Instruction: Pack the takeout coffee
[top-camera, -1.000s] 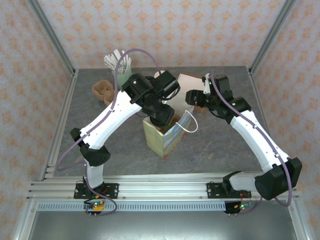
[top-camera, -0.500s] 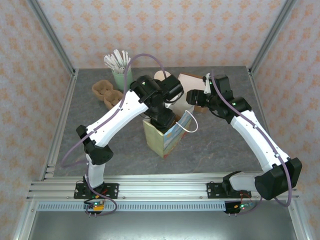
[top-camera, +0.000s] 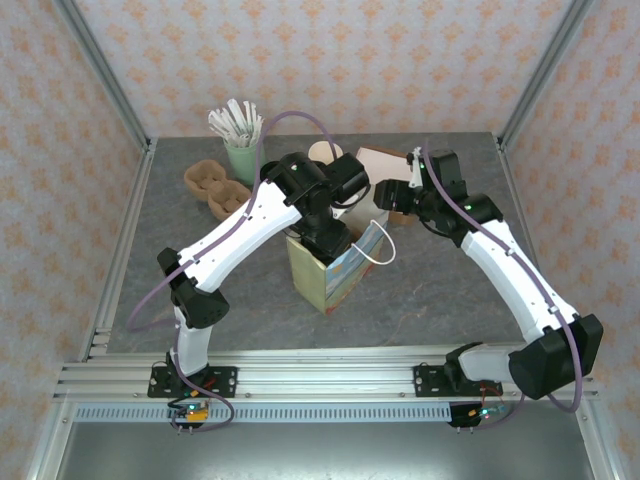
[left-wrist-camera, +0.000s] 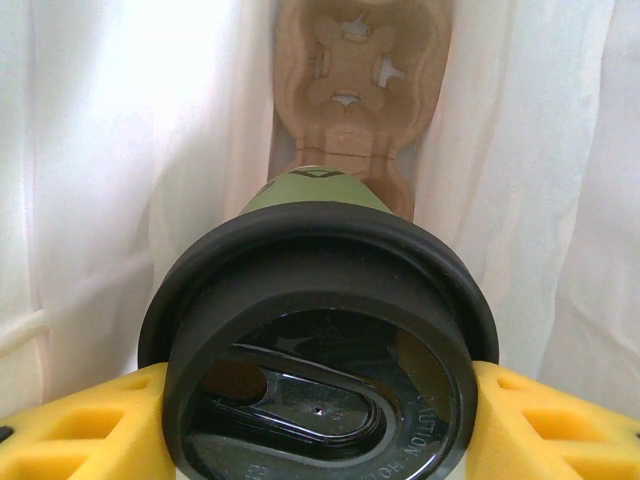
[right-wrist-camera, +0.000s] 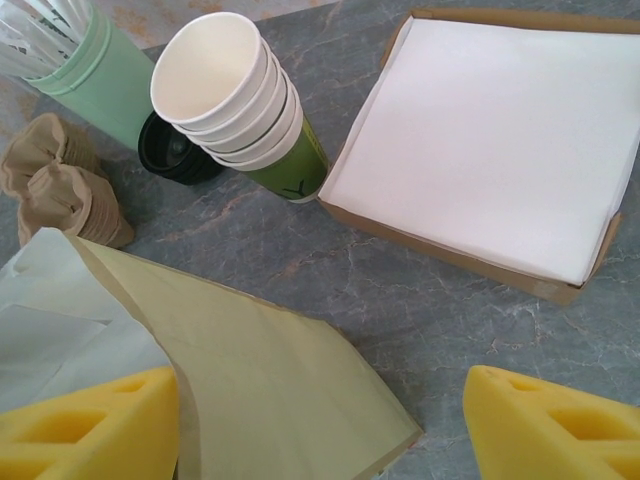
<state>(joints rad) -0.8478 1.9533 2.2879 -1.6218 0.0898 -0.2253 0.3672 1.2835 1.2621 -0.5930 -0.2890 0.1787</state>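
Observation:
The takeout coffee (left-wrist-camera: 320, 340) fills the left wrist view: a black lid on top, a green side below it. My left gripper (left-wrist-camera: 318, 440) is shut on the cup, one yellow finger (left-wrist-camera: 90, 435) on each side of the lid. It holds the cup inside the paper bag (top-camera: 325, 270), between the white bag walls (left-wrist-camera: 130, 150) and above a brown cup carrier (left-wrist-camera: 355, 90) on the bag's floor. In the top view the left gripper (top-camera: 328, 238) reaches into the bag's mouth. My right gripper (top-camera: 388, 200) hangs open by the bag's far right rim, with the olive bag flap (right-wrist-camera: 260, 370) lying across its left finger.
Behind the bag stand a stack of cream cups (right-wrist-camera: 235, 95), a mint tumbler of white sticks (right-wrist-camera: 95, 70), loose black lids (right-wrist-camera: 175, 155), spare brown carriers (right-wrist-camera: 60, 190) and a flat box of white napkins (right-wrist-camera: 490, 130). A white handle loop (top-camera: 378, 245) sticks out on the bag's right.
The left arm has lowered its gripper deeper into the bag's mouth. The right arm has stayed put.

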